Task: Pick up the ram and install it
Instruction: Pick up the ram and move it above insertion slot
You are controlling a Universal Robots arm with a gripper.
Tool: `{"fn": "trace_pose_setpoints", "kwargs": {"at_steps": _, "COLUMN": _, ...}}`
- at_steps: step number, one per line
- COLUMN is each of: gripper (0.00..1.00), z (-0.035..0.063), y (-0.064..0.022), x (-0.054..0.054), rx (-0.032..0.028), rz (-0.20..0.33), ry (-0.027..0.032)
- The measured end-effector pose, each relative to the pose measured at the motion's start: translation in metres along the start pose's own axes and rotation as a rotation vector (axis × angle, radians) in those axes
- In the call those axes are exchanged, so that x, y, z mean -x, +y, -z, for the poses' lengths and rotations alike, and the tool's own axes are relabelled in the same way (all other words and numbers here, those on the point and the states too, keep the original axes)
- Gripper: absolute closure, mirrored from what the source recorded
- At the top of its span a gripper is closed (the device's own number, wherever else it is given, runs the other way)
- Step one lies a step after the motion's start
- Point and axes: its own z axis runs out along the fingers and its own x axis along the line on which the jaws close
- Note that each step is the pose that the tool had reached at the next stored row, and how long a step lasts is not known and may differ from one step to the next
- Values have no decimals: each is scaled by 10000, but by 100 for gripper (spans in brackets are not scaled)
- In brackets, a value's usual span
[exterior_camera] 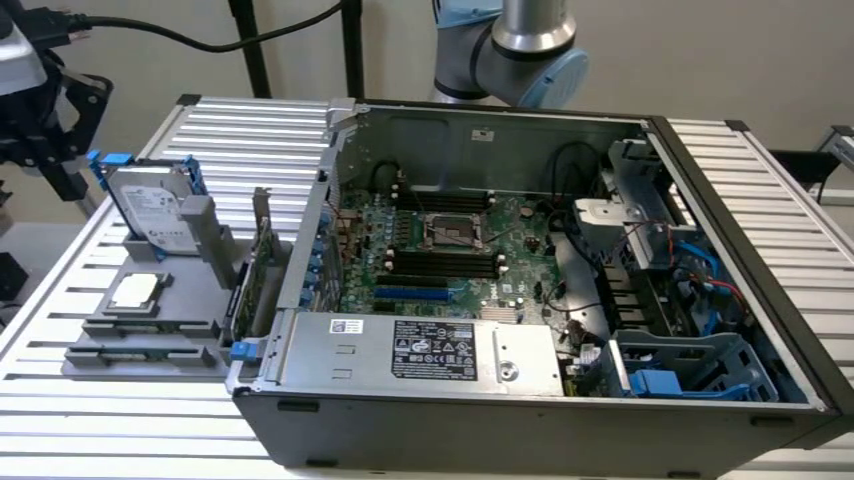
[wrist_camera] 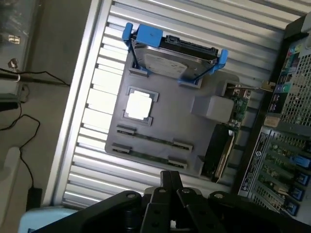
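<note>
Two ram sticks [wrist_camera: 151, 141] stand on edge in the slots of a grey holder [wrist_camera: 189, 126], seen as thin green strips; the second stick [wrist_camera: 146, 157] lies parallel beside the first. In the exterior view the holder [exterior_camera: 147, 340] sits on the slatted table, to the left of the open computer case [exterior_camera: 534, 400]. My gripper [wrist_camera: 170, 180] hovers well above the holder's ram end, fingers shut together with nothing between them. The exterior view has the gripper [exterior_camera: 59, 180] high at the far left. Black memory slots [exterior_camera: 441, 265] lie on the motherboard inside the case.
The holder also carries a silver hard drive in a blue frame [wrist_camera: 172, 58], a processor chip [wrist_camera: 138, 105] and a green expansion card with a metal bracket [wrist_camera: 221, 153]. A power supply [exterior_camera: 427, 350] fills the case's near side. Cables trail on the floor [wrist_camera: 19, 121].
</note>
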Motion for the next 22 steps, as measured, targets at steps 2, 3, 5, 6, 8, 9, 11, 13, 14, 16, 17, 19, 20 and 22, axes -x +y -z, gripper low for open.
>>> {"fn": "trace_pose_setpoints", "kwargs": {"at_steps": 2, "gripper": 89, "z": 0, "y": 0, "x": 0, "rx": 7, "rz": 377, "ry": -9}}
{"fn": "trace_pose_setpoints", "kwargs": {"at_steps": 3, "gripper": 89, "z": 0, "y": 0, "x": 0, "rx": 11, "rz": 556, "ry": -14}}
{"fn": "trace_pose_setpoints", "kwargs": {"at_steps": 5, "gripper": 89, "z": 0, "y": 0, "x": 0, "rx": 19, "rz": 916, "ry": -24}}
{"fn": "trace_pose_setpoints", "kwargs": {"at_steps": 6, "gripper": 89, "z": 0, "y": 0, "x": 0, "rx": 23, "rz": 1102, "ry": -29}}
{"fn": "trace_pose_setpoints", "kwargs": {"at_steps": 8, "gripper": 89, "z": -1, "y": 0, "x": 0, "rx": 31, "rz": 1462, "ry": -39}}
{"fn": "trace_pose_setpoints", "kwargs": {"at_steps": 9, "gripper": 89, "z": -1, "y": 0, "x": 0, "rx": 35, "rz": 1641, "ry": -44}}
{"fn": "trace_pose_setpoints", "kwargs": {"at_steps": 11, "gripper": 89, "z": -1, "y": 0, "x": 0, "rx": 43, "rz": 2006, "ry": -53}}
{"fn": "trace_pose_setpoints", "kwargs": {"at_steps": 13, "gripper": 89, "z": -1, "y": 0, "x": 0, "rx": 51, "rz": 2376, "ry": -63}}
{"fn": "trace_pose_setpoints", "kwargs": {"at_steps": 14, "gripper": 89, "z": -1, "y": 0, "x": 0, "rx": 56, "rz": 2555, "ry": -67}}
{"fn": "trace_pose_setpoints", "kwargs": {"at_steps": 16, "gripper": 89, "z": -2, "y": 0, "x": 0, "rx": 64, "rz": 2905, "ry": -73}}
{"fn": "trace_pose_setpoints", "kwargs": {"at_steps": 17, "gripper": 89, "z": -2, "y": 0, "x": 0, "rx": 71, "rz": 3084, "ry": -72}}
{"fn": "trace_pose_setpoints", "kwargs": {"at_steps": 19, "gripper": 89, "z": -1, "y": 0, "x": -1, "rx": 89, "rz": 3425, "ry": -58}}
{"fn": "trace_pose_setpoints", "kwargs": {"at_steps": 20, "gripper": 89, "z": -2, "y": 0, "x": -1, "rx": 100, "rz": 3577, "ry": -49}}
{"fn": "trace_pose_setpoints", "kwargs": {"at_steps": 22, "gripper": 89, "z": -4, "y": 0, "x": -1, "rx": 122, "rz": 3879, "ry": -27}}
